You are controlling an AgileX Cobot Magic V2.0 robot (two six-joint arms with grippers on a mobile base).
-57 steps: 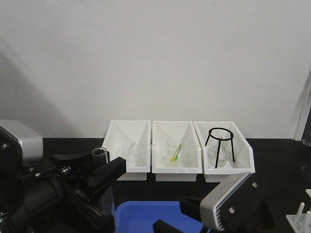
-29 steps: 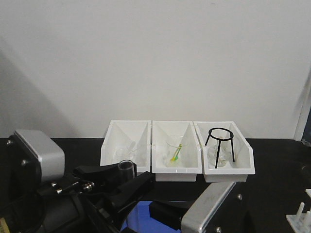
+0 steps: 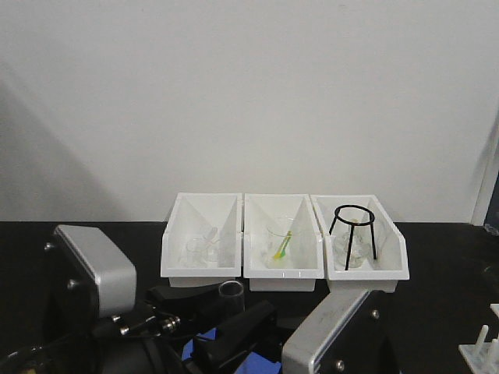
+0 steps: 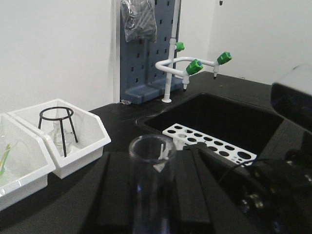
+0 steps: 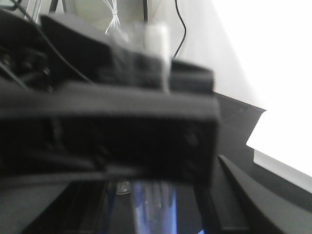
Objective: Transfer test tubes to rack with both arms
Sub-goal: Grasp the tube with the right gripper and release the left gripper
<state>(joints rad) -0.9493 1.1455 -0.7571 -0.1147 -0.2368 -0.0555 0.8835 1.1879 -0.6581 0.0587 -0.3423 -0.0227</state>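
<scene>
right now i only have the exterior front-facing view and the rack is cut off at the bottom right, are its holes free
observer: In the left wrist view, every hole that shows in the rack looks empty.
operator: where does it sit
observer: At the near edge of a black sink, which your view does not show.
operator: is the tube straight in the left claw
observer: Yes. The test tube stands upright, open end up, between the fingers of the left claw, with the rack beyond it and to the right.
</scene>
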